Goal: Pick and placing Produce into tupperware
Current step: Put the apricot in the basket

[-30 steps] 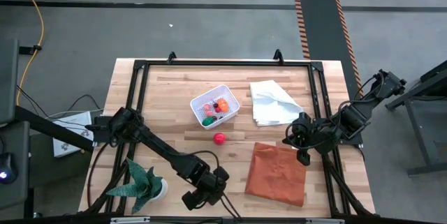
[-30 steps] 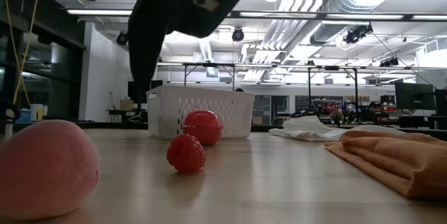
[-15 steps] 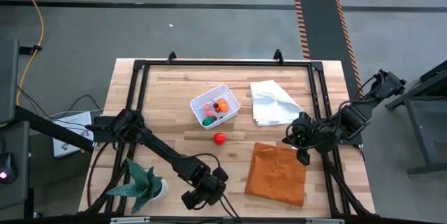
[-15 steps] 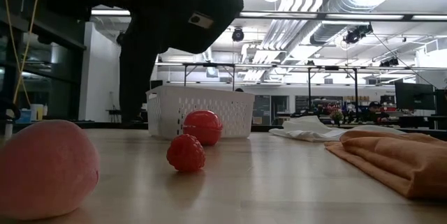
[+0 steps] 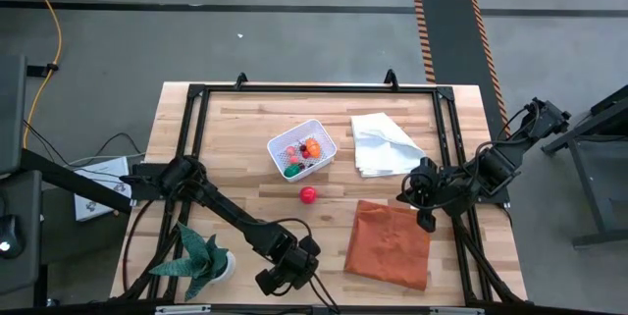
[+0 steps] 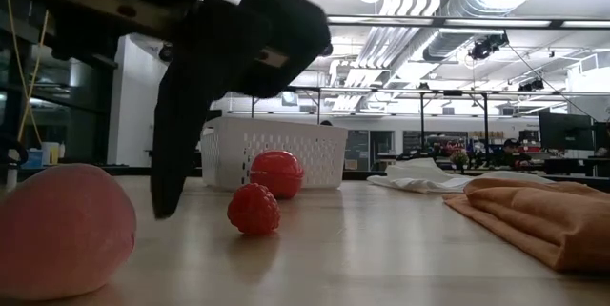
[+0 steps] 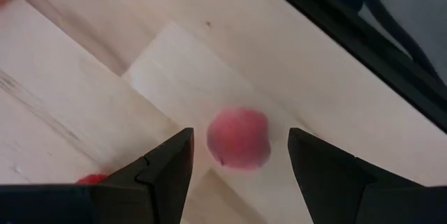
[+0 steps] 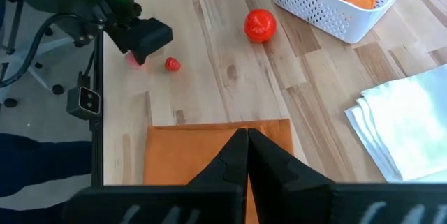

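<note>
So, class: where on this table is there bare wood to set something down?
Bare wood lies left of the tupperware, above the potted plant. Another strip runs between the red ball and the orange cloth. It is crowded at the near edge, where the left pincer hovers over a pink fruit.

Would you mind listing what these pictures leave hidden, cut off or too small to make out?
- High view: the pink fruit under the left gripper is hidden by that arm.
- Low view: the tupperware wall hides its contents.
- High view: produce in the tupperware is too small to identify.
- Right wrist view: the white cloth is cut off by the edge.
</note>
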Robot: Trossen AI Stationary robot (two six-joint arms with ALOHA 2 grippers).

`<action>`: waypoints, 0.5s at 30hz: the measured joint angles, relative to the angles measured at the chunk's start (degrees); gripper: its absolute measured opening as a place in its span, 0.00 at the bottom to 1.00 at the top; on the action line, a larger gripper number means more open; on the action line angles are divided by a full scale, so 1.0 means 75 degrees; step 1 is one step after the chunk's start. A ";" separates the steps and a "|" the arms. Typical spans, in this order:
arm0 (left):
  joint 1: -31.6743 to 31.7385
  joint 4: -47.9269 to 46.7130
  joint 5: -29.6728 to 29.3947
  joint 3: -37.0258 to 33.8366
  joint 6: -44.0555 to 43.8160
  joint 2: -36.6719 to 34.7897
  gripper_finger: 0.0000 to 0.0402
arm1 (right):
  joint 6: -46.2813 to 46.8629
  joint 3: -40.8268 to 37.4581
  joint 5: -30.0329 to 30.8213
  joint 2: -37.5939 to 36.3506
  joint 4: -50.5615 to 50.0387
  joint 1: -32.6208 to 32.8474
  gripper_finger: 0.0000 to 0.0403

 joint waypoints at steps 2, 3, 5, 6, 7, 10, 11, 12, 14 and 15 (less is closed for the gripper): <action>0.0000 -0.0006 -0.0003 -0.0003 0.0003 0.0021 0.55 | 0.0001 0.0000 0.0006 0.0003 -0.0020 -0.0003 0.00; 0.0000 0.0028 0.0002 -0.0003 0.0011 0.0045 0.55 | -0.0001 0.0000 0.0006 0.0000 -0.0021 -0.0002 0.00; 0.0000 0.0010 0.0033 -0.0006 0.0016 0.0068 0.55 | 0.0002 0.0000 0.0006 0.0003 -0.0045 0.0000 0.00; 0.0000 0.0015 0.0044 -0.0006 0.0014 0.0073 0.55 | -0.0001 0.0000 0.0009 0.0003 -0.0050 0.0000 0.00; 0.0000 0.0031 0.0053 -0.0006 0.0004 0.0074 0.55 | -0.0001 0.0000 0.0009 0.0000 -0.0045 0.0000 0.00; 0.0003 0.0085 0.0055 -0.0006 -0.0003 0.0119 0.55 | -0.0001 0.0000 0.0012 0.0000 -0.0047 0.0000 0.00; 0.0003 0.0069 0.0057 -0.0009 -0.0003 0.0122 0.55 | -0.0001 0.0000 0.0012 0.0000 -0.0048 0.0000 0.00; 0.0003 0.0084 0.0058 -0.0009 -0.0005 0.0122 0.55 | -0.0001 0.0000 0.0012 0.0002 -0.0047 0.0000 0.00; 0.0009 0.0138 0.0058 -0.0005 -0.0006 0.0162 0.55 | -0.0001 0.0000 0.0017 0.0000 -0.0050 -0.0003 0.00; 0.0007 0.0148 0.0055 -0.0006 -0.0012 0.0196 0.55 | -0.0001 0.0000 0.0028 0.0001 -0.0050 -0.0003 0.00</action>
